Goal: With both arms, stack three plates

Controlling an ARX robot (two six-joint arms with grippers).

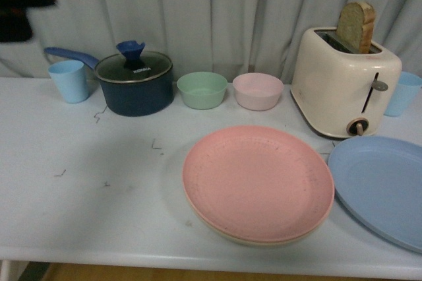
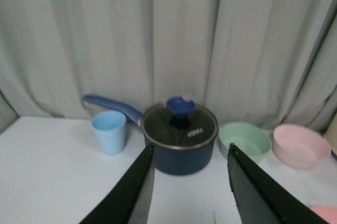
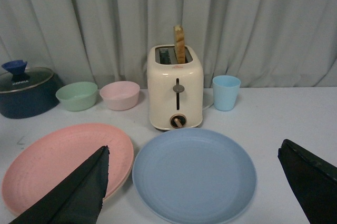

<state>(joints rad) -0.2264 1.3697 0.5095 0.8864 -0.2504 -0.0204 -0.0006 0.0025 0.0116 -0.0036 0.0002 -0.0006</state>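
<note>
Front view, pink plate (image 1: 258, 182) stacked on cream plate (image 1: 264, 241), blue plate (image 1: 384, 190) beside

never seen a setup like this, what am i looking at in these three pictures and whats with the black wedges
A two-armed robot faces a white table. One picture comes from its body, the others from a camera on each wrist. The black wedges are gripper fingers: the left gripper and right gripper are both open and hold nothing. On the table a pink plate lies on a cream plate, a blue plate beside them. Behind stand a pot, two bowls, a toaster with bread, and two cups.
</note>
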